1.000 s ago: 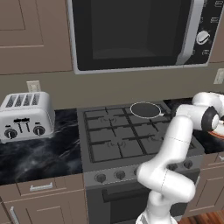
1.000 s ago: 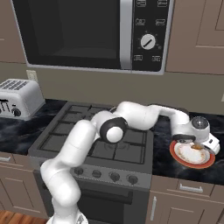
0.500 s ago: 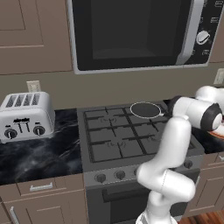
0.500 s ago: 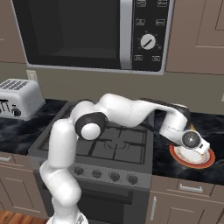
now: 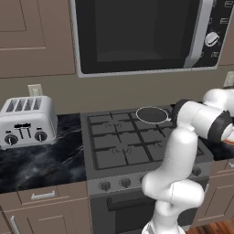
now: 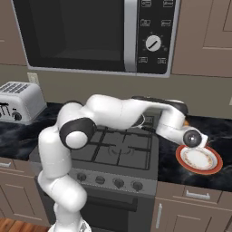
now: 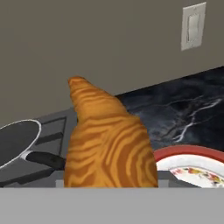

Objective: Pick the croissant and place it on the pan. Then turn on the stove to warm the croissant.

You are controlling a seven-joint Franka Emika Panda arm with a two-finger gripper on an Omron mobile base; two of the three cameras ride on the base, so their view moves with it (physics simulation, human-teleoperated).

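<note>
Hand view: pincer clenched on croissant (image 7: pixel 109 144); right base view: bare plate (image 6: pixel 199 159).

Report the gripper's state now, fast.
Gripper: jaws closed on the croissant, lifted off the plate.

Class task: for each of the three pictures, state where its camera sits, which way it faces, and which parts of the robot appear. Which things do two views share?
Left base view: behind the arm's left, facing the stove; arm lower right.
Right base view: behind its right, facing the stove and plate; arm from lower left.
Hand view: on the hand, looking along the end effector at the croissant.
Shared: pan, plate, microwave, toaster.
</note>
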